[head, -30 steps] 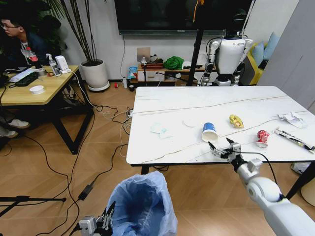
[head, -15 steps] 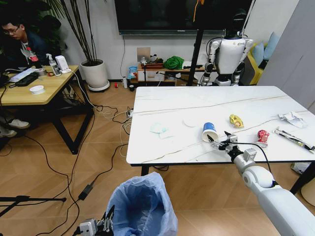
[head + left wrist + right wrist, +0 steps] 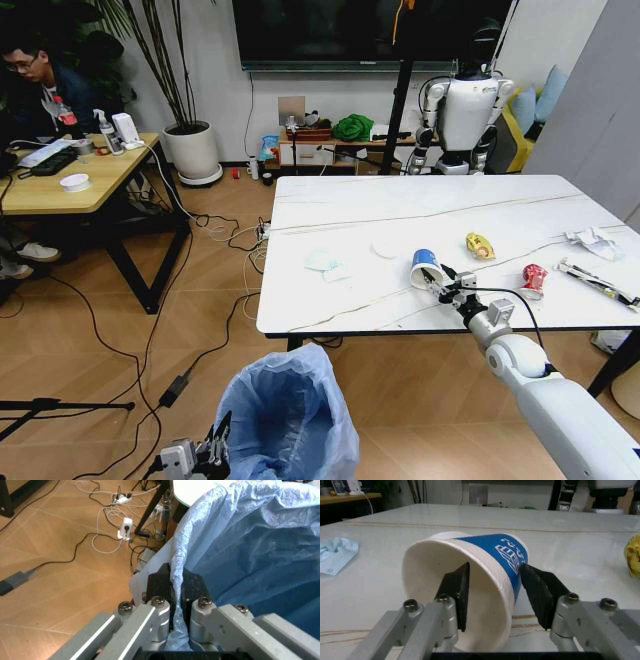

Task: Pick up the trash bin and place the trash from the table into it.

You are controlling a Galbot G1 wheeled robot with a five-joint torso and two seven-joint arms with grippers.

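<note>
Trash bin (image 3: 290, 420): bag rim clamped by left gripper (image 3: 176, 592).
Paper cup (image 3: 470, 588): on its side, table (image 3: 420, 215); right gripper (image 3: 495, 592) fingers apart, straddling its wall.

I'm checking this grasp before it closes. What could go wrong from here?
The right gripper straddles the rim of the cup, one finger inside the mouth, one outside; the cup lies on its side, so closing may crush the wall or roll it away. The left gripper pinches only the bag at the bin edge, so the thin plastic might slip or tear. The bin sits below the table edge, so a dropped cup could miss.
</note>
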